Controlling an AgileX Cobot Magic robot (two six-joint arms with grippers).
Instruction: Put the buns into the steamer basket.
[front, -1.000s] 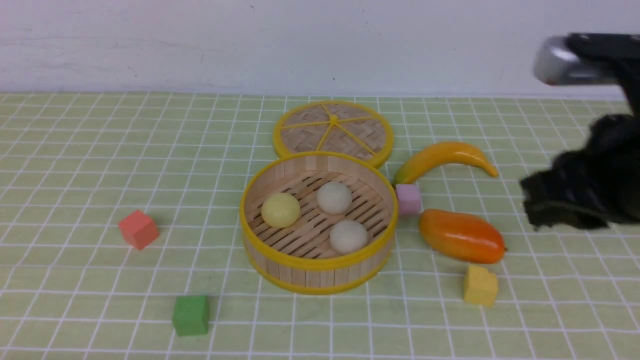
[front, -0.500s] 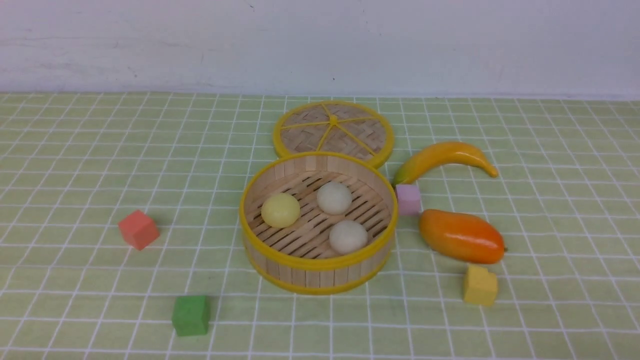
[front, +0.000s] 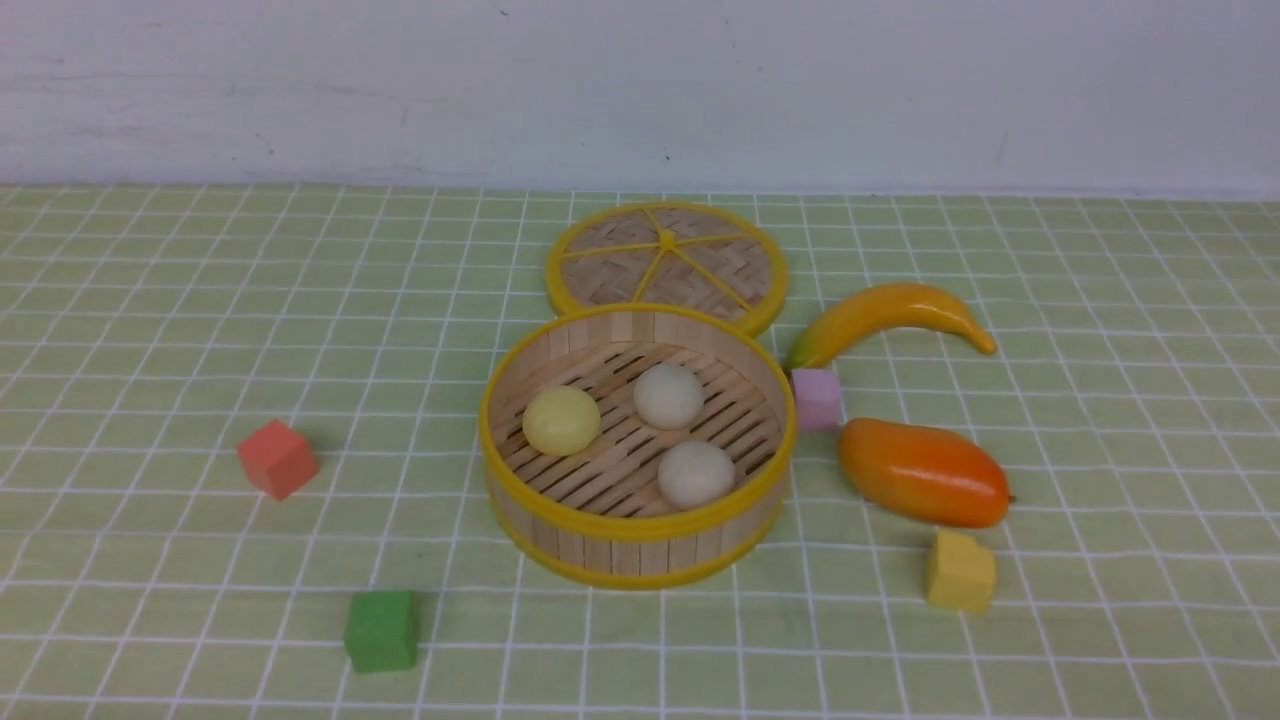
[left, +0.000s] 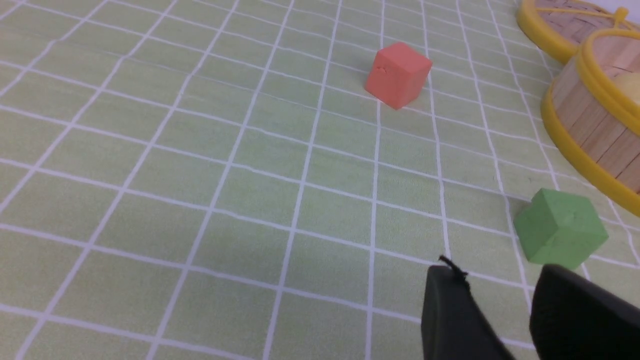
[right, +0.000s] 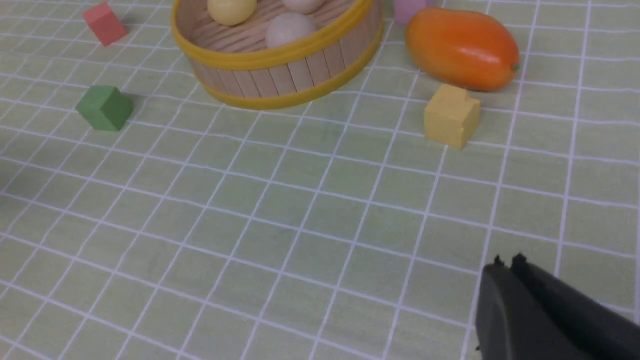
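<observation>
While both arms sit clear of the front view: no gripper holds anything
Buns: pale yellow bun (front: 562, 420) and two off-white buns (front: 668, 395) (front: 696, 473) lie inside the steamer basket (front: 637, 528)
Left gripper (left: 500, 295): fingers apart, empty, near the green cube (left: 560, 231)
Right gripper (right: 507, 265): fingers together, empty

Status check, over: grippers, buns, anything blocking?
Left gripper open, empty. Right gripper shut, empty. Pale yellow bun and two off-white buns inside round bamboo steamer basket. Nothing blocking.
</observation>
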